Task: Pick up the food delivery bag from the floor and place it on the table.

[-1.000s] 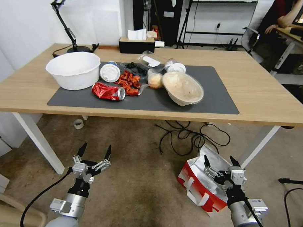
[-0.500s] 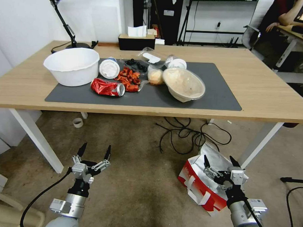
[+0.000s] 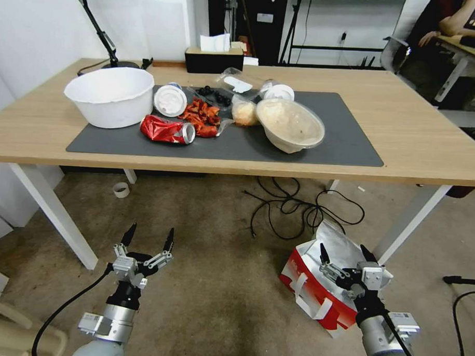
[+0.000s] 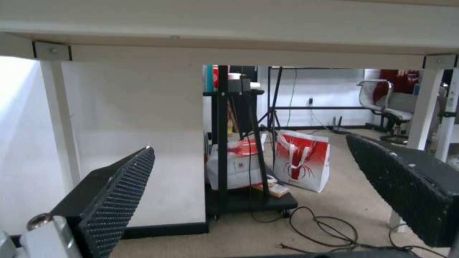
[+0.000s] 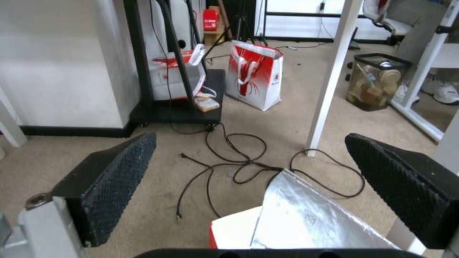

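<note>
Red-and-white bag (image 3: 316, 295) on floor beside right worktop (image 3: 415, 137) leg, foil mouth up. Right tool (image 3: 347, 252) poised above bag, fingers apart, empty. Left tool (image 3: 148, 236) low over bare carpet, fingers apart, empty, well apart from bag.

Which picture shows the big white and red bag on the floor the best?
The head view: the food delivery bag shows almost whole on the carpet by the table leg, under the open right gripper. The right wrist view catches just its foil flap and a red corner. The left wrist view looks under the table instead.
</note>
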Robot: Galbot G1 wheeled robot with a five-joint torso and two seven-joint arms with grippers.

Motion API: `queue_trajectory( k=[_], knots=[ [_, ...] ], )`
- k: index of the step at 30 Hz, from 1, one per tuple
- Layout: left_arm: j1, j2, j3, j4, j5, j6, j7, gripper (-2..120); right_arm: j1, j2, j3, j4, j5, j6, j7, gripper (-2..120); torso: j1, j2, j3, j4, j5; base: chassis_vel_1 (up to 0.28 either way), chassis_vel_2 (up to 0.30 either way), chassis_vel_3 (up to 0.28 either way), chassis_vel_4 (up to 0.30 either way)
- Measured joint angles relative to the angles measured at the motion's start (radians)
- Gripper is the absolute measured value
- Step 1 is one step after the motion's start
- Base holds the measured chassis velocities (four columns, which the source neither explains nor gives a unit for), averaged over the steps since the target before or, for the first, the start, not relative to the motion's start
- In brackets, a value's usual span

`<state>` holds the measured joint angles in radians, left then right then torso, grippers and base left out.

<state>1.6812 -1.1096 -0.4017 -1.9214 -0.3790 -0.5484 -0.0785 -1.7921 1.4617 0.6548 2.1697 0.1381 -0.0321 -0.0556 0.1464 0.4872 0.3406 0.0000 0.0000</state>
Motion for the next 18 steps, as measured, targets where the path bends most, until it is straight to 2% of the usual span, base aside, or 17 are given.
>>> queue_trajectory(
  k=[18],
  knots=[
    [0.001, -0.001, 0.001, 0.000, -0.002, -0.004, 0.001, 100, -0.002, -0.001, 0.004, 0.003, -0.013, 0.001, 0.000, 100, -0.024, -0.069, -0.044, 0.0000, 0.0001, 0.000, 0.000, 0.000, 0.000]
  ],
)
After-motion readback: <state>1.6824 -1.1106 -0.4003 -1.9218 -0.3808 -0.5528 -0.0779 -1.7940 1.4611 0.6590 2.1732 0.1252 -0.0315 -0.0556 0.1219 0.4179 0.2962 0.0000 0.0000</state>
